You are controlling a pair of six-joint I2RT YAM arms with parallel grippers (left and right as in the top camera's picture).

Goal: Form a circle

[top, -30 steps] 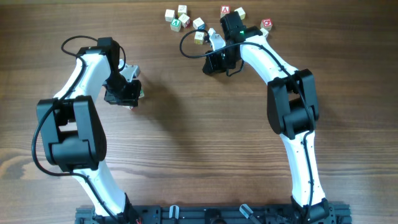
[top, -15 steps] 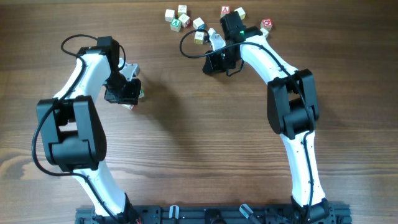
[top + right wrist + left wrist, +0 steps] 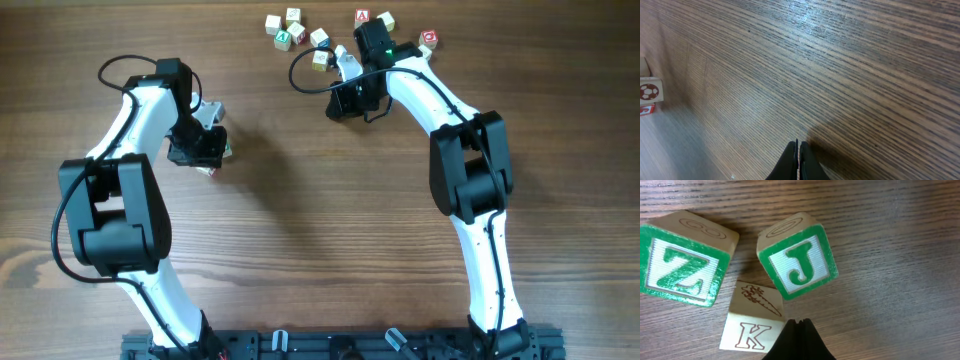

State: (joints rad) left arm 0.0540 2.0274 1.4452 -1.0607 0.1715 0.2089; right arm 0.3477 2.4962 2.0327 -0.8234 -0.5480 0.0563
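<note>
place: robot lab bench | cues: two mounted arms (image 3: 135, 110), wood table (image 3: 300, 250), letter cubes (image 3: 283, 38)

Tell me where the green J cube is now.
In the left wrist view, the green-faced wooden J cube sits right of the green-faced wooden Z cube and above the pale wooden K cube, just beyond the shut left tool.

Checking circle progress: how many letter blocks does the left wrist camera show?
3: green Z block at left, green J block right of it, pale K block below them. Others may sit off-frame.

left claw (image 3: 799, 323) closed, angled downward, right claw (image 3: 798, 145) closed, angled downward, reaching farther forward
</note>
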